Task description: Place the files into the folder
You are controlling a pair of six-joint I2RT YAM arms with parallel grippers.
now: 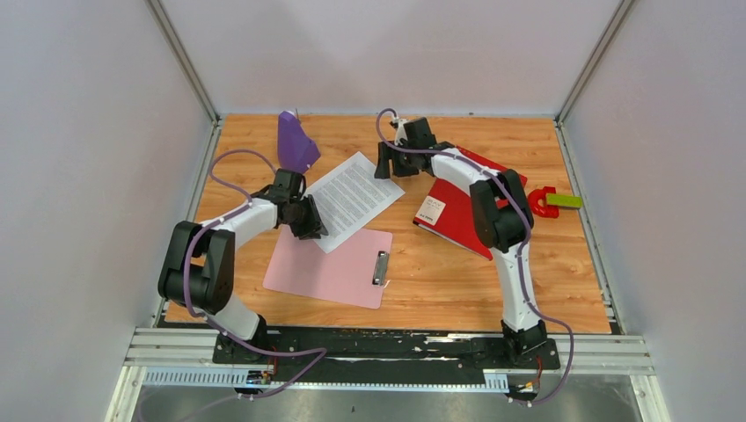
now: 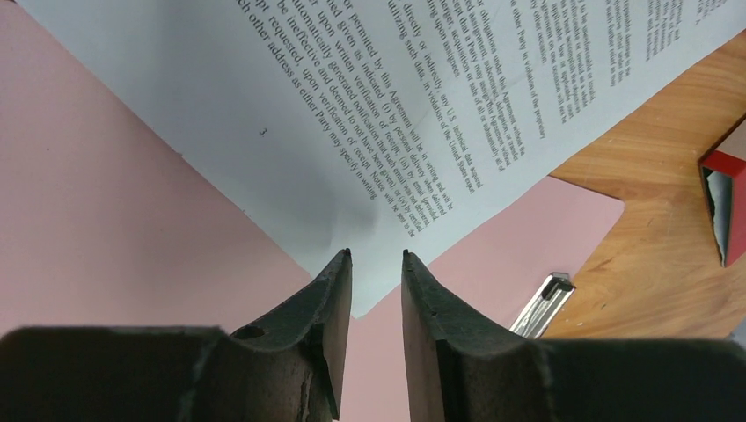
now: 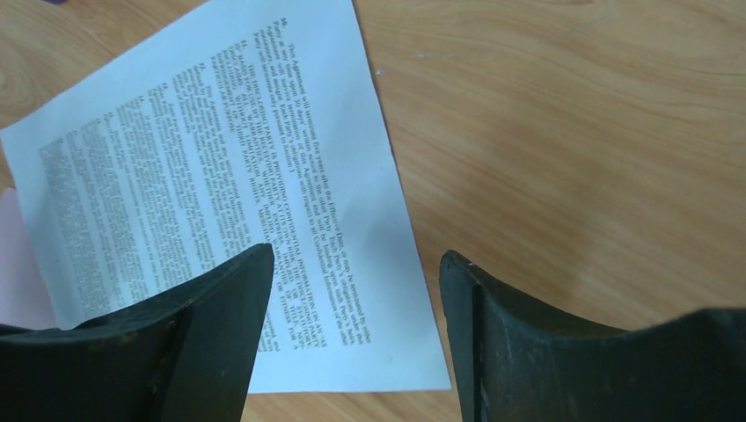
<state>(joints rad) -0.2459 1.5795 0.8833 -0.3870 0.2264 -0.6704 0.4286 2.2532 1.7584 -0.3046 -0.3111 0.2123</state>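
Note:
The files (image 1: 352, 198) lie flat as one white printed stack at table centre; I cannot tell separate sheets. Their near corner rests on a pink clipboard (image 1: 330, 268). The red folder (image 1: 462, 215) lies shut to their right, white label (image 1: 430, 211) up; its edge shows in the left wrist view (image 2: 714, 161). My left gripper (image 1: 310, 224) is at the paper's near corner; its jaws stand narrowly open either side of that corner (image 2: 376, 255) and hold nothing. My right gripper (image 1: 387, 167) hovers wide open over the paper's far right corner (image 3: 356, 253), empty.
A purple object (image 1: 296, 141) stands at the far left behind the paper. A red and green object (image 1: 550, 202) lies right of the folder. The clipboard's metal clip (image 1: 381, 266) faces right. Grey walls enclose the wooden table (image 1: 422, 281) on three sides.

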